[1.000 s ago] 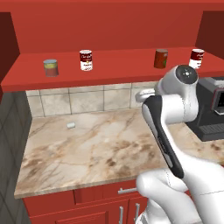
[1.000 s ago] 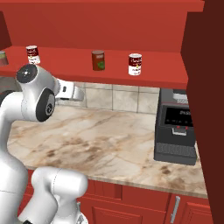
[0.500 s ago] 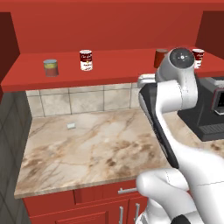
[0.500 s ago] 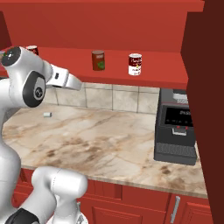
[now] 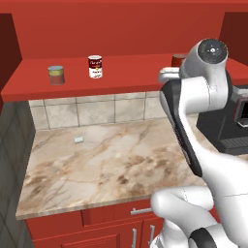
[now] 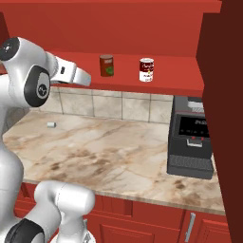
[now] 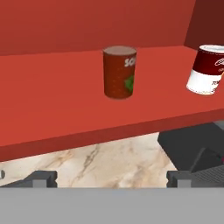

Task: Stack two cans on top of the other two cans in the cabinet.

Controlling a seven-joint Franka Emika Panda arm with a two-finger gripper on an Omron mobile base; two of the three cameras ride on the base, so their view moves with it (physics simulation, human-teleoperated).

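Observation:
On the long red shelf of the cabinet (image 6: 175,80) stand a dark red can (image 6: 107,65) and a red-and-white soup can (image 6: 146,70) to its right. Further left on the shelf (image 5: 126,77) are a grey can with a yellow-green label (image 5: 56,75) and another red-and-white soup can (image 5: 95,66). My arm hides most of the dark red can (image 5: 178,59) in the left base view. My gripper (image 6: 87,79) hovers just in front of the shelf edge, left of the dark red can. The hand view faces that can (image 7: 119,72), and my gripper (image 7: 111,178) is open and empty just above shelf level (image 7: 52,105).
A black coffee machine (image 6: 191,142) sits on the marble counter (image 6: 109,156) at the right, under the shelf. A small pale object (image 5: 78,140) lies near the tiled back wall. A tall red cabinet side (image 6: 223,95) closes off the right.
My arm has risen and the hand has lifted a little to the shelf edge. In the left base view the arm now covers the right-hand cans. The cans have not moved.

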